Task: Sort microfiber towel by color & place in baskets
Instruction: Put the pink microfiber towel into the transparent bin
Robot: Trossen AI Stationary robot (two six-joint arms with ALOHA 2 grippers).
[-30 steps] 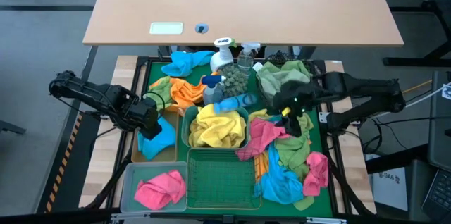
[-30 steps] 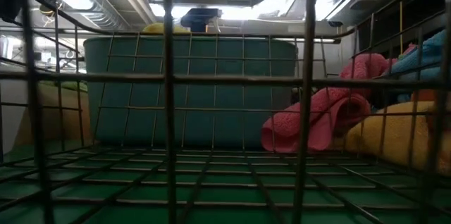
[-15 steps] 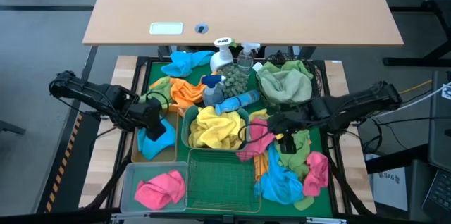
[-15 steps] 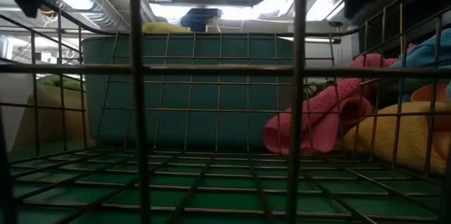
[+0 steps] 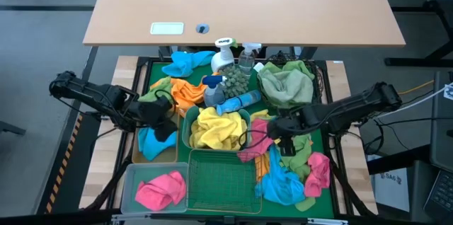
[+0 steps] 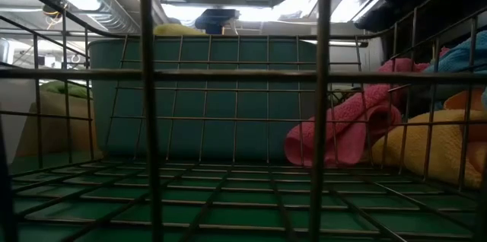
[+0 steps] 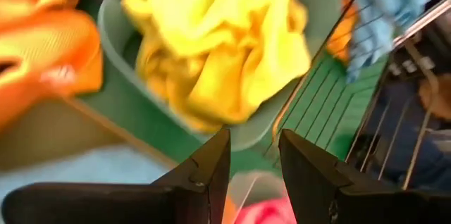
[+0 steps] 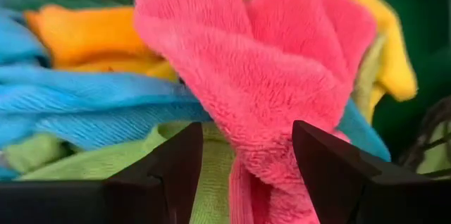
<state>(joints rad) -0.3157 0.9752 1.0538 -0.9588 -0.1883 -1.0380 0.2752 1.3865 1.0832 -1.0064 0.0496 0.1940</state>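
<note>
The left tool (image 5: 164, 121), fingers slightly apart and empty, hangs over the blue towel (image 5: 154, 142) in the tan tray (image 5: 136, 156). The right tool (image 8: 243, 175), about half open, faces the pink towel (image 8: 268, 69) beside the teal tub (image 5: 185, 134): close low on one fold only. Green worktop mat (image 5: 154, 71); ceiling lights (image 6: 346, 2) beyond.

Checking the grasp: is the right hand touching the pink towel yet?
Cannot tell. The right wrist view shows the open right hand astride the pink towel, but no plain contact or gap.
</note>
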